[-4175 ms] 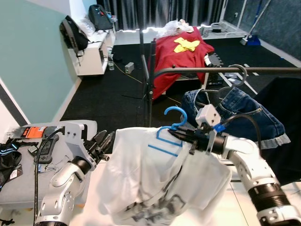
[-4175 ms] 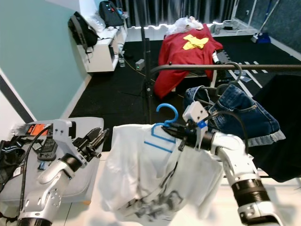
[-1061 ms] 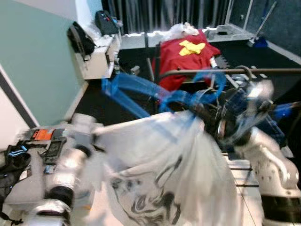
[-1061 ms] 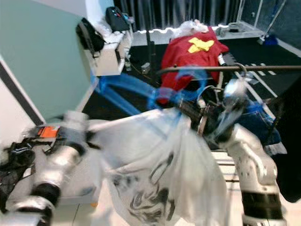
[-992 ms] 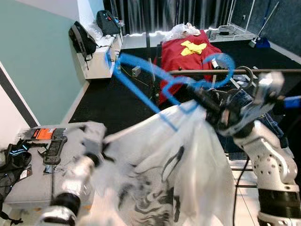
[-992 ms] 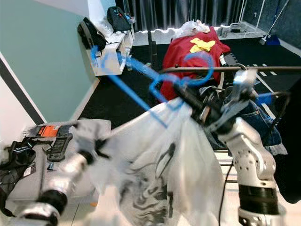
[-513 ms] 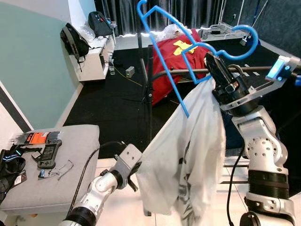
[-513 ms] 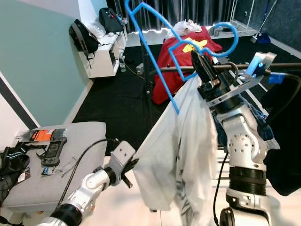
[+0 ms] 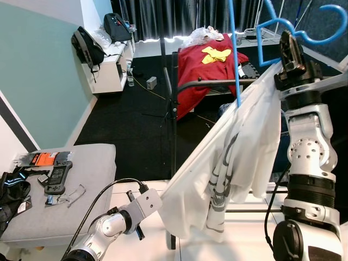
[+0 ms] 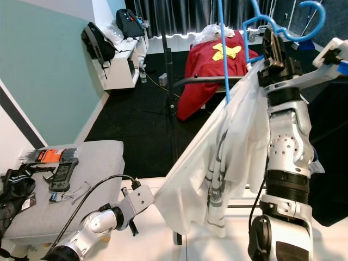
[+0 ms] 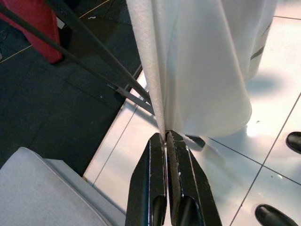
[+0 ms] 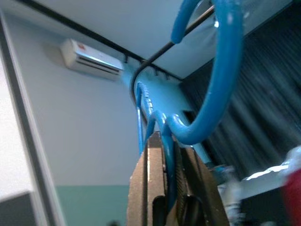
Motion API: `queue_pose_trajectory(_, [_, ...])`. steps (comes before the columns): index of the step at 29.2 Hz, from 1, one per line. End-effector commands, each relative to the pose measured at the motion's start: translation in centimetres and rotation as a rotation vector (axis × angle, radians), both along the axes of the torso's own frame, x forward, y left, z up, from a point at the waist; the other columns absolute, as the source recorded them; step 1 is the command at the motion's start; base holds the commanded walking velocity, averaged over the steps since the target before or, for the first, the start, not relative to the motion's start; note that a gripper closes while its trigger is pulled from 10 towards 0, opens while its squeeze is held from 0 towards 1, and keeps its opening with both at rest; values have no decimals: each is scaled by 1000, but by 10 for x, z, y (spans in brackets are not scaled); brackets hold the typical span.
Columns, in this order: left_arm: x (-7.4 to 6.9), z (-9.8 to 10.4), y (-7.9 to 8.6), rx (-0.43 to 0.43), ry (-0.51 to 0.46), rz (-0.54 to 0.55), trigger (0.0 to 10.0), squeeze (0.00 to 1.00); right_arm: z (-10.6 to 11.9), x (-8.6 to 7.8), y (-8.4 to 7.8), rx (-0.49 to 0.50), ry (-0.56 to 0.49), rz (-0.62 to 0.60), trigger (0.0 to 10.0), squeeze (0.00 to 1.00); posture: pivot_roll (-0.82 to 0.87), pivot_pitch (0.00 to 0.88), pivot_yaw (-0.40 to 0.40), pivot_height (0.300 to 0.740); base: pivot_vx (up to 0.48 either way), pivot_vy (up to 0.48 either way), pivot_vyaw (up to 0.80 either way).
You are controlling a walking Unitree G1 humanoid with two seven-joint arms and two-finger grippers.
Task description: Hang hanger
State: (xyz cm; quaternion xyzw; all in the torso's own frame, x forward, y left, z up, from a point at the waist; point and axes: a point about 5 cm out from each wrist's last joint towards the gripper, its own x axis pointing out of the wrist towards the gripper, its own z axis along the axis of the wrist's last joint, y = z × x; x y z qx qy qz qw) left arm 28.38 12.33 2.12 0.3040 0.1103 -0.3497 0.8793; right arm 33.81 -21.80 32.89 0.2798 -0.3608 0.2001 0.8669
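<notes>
At the bottom of the left eye view, the left gripper [image 9: 142,231] sits low, its fingers [image 11: 157,188] pressed together on the bottom hem of the white shirt [image 9: 239,157]. Half a second ago it held that hem a little higher and nearer the middle; now the cloth is pulled taut in a long diagonal from lower left up to upper right.

Above it, the right gripper [image 9: 291,51] has swung up and right and now stands near the upper right corner, arm almost vertical. Its fingers [image 12: 153,188] pinch the neck of the blue hanger [image 9: 283,27] just below the hook. A second ago the hanger was at chest level and blurred in motion; now its hook curls above the gripper at the top edge, and one arm of it runs straight down the frame's middle.

Behind the shirt, the rack's dark rail [image 9: 209,82] crosses mid-frame, well below the hook. Judging from this, the lift is done and the hook has yet to be lowered onto the rail.

Farther back, a red cloth [image 9: 204,68] lies beyond the rack.
</notes>
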Motion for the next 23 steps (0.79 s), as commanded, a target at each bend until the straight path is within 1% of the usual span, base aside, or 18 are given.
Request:
queue_pose_trajectory(1, [-5, -10, 18, 35, 43, 65, 0, 0, 12, -4, 30, -204, -34, 77, 0, 0, -65, 14, 39, 740, 0, 0, 0])
queue_pose_trajectory(2, [0, -2, 17, -13, 8, 99, 0, 0, -5, -3, 58, -457, 17, 105, 0, 0, -67, 14, 40, 740, 0, 0, 0])
queue_pose_trajectory(3, [7, 7, 15, -75, -40, 141, 0, 0, -28, -1, 85, -739, 60, 86, 0, 0, -65, 15, 39, 740, 0, 0, 0])
queue_pose_trajectory(4, [11, 14, 14, -116, -72, 169, 0, 0, -45, -2, 100, -915, 74, 77, 0, 0, -65, 15, 39, 740, 0, 0, 0])
queue_pose_trajectory(5, [11, 14, 14, -116, -72, 169, 0, 0, -45, -2, 100, -915, 74, 77, 0, 0, -65, 15, 39, 740, 0, 0, 0])
queue_pose_trajectory(6, [16, 21, 14, -149, -107, 198, 0, 0, -58, -4, 115, -1058, 47, 61, 0, 0, -63, 16, 41, 740, 0, 0, 0])
queue_pose_trajectory(8, [16, 21, 14, -149, -107, 198, 0, 0, -58, -4, 115, -1058, 47, 61, 0, 0, -63, 16, 41, 740, 0, 0, 0])
queue_pose_trajectory(9, [20, 27, 15, -179, -138, 228, 0, 0, -67, -5, 126, -1100, 28, 57, 0, 0, -62, 16, 40, 740, 0, 0, 0])
queue_pose_trajectory(10, [24, 34, 17, -213, -168, 264, 0, 0, -71, -6, 137, -1135, -7, 28, 0, 0, -59, 19, 40, 740, 0, 0, 0])
queue_pose_trajectory(11, [27, 38, 19, -241, -189, 293, 0, 0, -73, -7, 145, -1142, -30, 3, 0, 0, -59, 19, 40, 740, 0, 0, 0])
queue_pose_trajectory(14, [28, 41, 20, -257, -198, 309, 0, 0, -73, -7, 149, -1136, -40, -13, 0, 0, -59, 19, 40, 740, 0, 0, 0])
queue_pose_trajectory(15, [29, 42, 21, -266, -198, 316, 0, 0, -70, -6, 150, -1126, -42, -36, 0, 0, -57, 21, 40, 740, 0, 0, 0])
queue_pose_trajectory(16, [28, 42, 22, -267, -196, 317, 0, 0, -67, -5, 149, -1109, -30, -58, 0, 0, -58, 21, 40, 740, 0, 0, 0])
queue_pose_trajectory(18, [28, 42, 22, -267, -196, 317, 0, 0, -67, -5, 149, -1109, -30, -58, 0, 0, -58, 21, 40, 740, 0, 0, 0])
queue_pose_trajectory(20, [30, 44, 28, -271, -215, 350, 0, 0, -65, -2, 140, -1079, 18, -105, 0, 0, -62, 22, 40, 740, 0, 0, 0])
queue_pose_trajectory(21, [30, 44, 28, -271, -215, 350, 0, 0, -65, -2, 140, -1079, 18, -105, 0, 0, -62, 22, 40, 740, 0, 0, 0])
queue_pose_trajectory(22, [30, 45, 30, -275, -226, 369, 0, 0, -65, -1, 135, -1067, 41, -116, 0, 0, -62, 22, 40, 740, 0, 0, 0])
queue_pose_trajectory(23, [30, 43, 34, -246, -213, 372, 0, 0, -63, 0, 126, -1013, 60, -141, 0, 0, -61, 23, 39, 740, 0, 0, 0])
